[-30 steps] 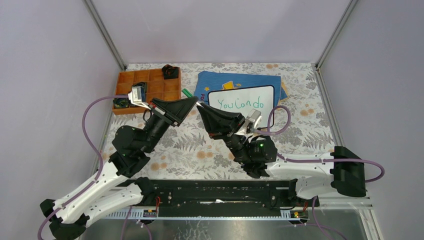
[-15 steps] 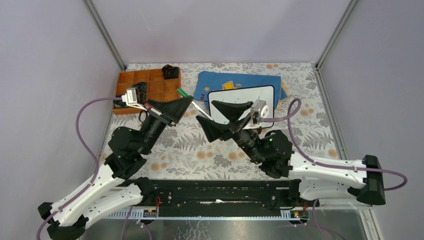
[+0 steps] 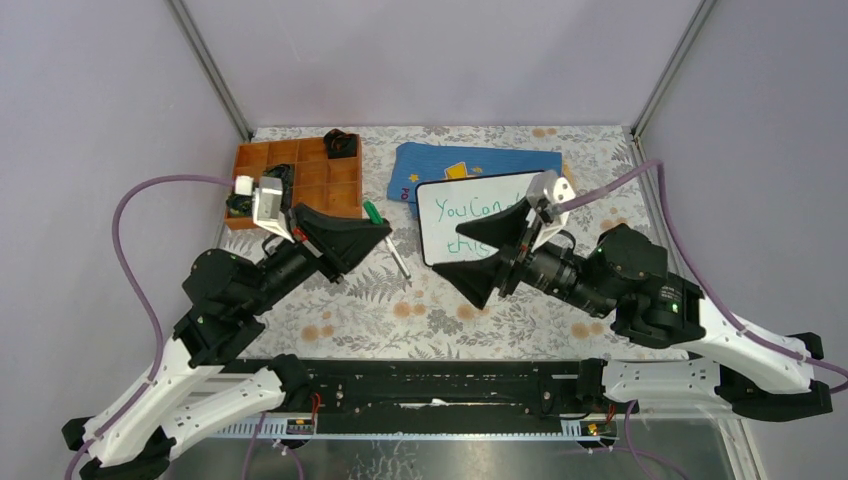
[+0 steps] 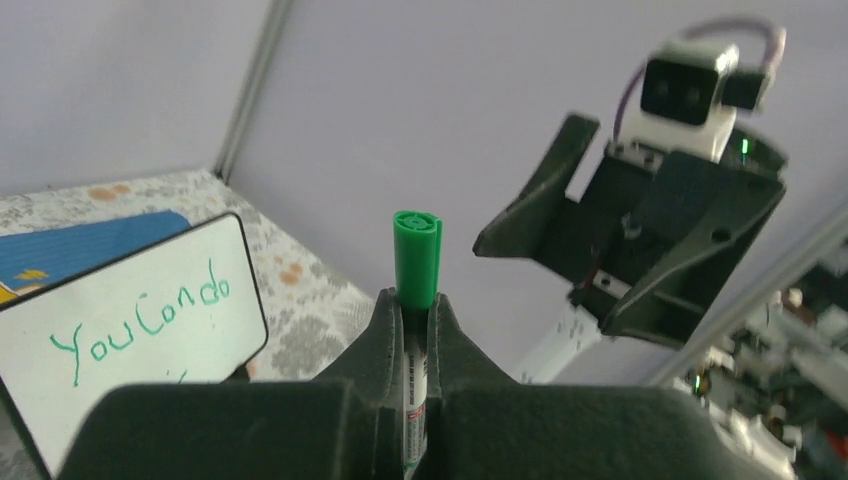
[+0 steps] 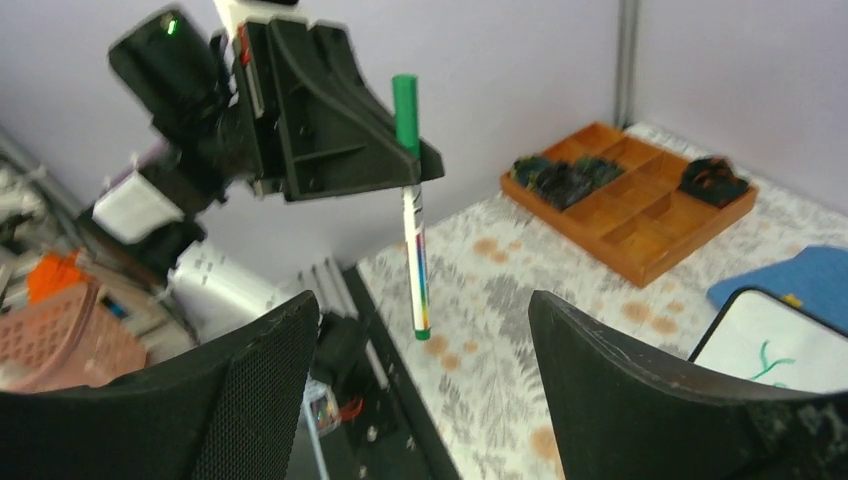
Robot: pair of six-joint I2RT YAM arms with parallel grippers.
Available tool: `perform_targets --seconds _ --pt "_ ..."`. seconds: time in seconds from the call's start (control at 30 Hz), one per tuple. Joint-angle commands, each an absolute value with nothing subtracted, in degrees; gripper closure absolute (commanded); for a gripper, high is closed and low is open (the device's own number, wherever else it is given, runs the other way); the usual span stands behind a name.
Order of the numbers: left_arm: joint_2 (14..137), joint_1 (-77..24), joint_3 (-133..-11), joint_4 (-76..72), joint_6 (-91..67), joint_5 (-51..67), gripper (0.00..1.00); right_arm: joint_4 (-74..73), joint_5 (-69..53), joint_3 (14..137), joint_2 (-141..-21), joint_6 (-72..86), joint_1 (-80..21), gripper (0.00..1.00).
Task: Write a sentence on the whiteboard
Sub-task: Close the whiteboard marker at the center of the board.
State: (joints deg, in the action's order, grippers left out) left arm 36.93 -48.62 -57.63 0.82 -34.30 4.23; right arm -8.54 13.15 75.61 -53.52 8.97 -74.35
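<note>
Whiteboard (image 3: 430,228) lettered, marker aloft!
Glossy white, black-rimmed, it lies near the table's (image 3: 400,310) far edge, overlapping a blue cloth (image 3: 480,160). The green sentence (image 3: 470,210) reads "You Can do" (second line half hidden). Right gripper (image 3: 450,253) gapes empty; left gripper (image 4: 415,310) pinches the green-capped marker (image 4: 416,262).

Soft, even light; far backgrounds seemingly blurry.
</note>
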Motion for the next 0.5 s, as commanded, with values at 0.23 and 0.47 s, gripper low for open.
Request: perform_targets --seconds 0.23,0.47 --pt "36.8 -48.8 -56.2 3.4 -28.2 23.1 1.0 -11.5 -1.7 72.6 -57.4 15.6 -74.1 0.23" --pt "36.7 -48.8 -55.9 2.6 -28.8 24.0 1.0 -5.0 1.3 69.5 -58.4 17.0 -74.1 0.31"
